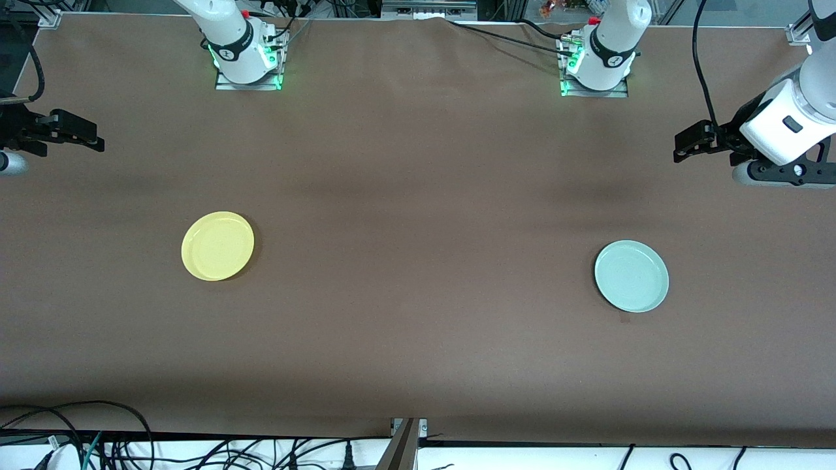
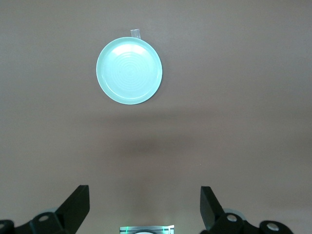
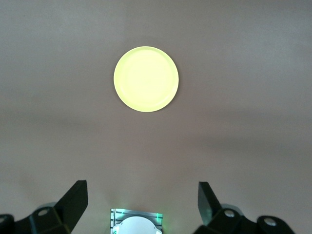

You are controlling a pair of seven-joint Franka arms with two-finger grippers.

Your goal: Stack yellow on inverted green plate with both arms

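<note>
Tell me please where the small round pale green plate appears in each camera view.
Front view: the small round pale mint-green plate lies on the brown table, toward the left arm's end.
Left wrist view: it lies in the upper part, above the open left gripper.
Right wrist view: not in it.
Shared landmark: the brown table.

I see the yellow plate (image 1: 217, 246) lying on the table (image 1: 418, 196) toward the right arm's end and the green plate (image 1: 631, 275) toward the left arm's end, well apart, the green plate a little nearer the front camera. My right gripper (image 1: 78, 134) hangs over its end of the table with fingers spread, and my left gripper (image 1: 692, 143) likewise over its own end.
</note>
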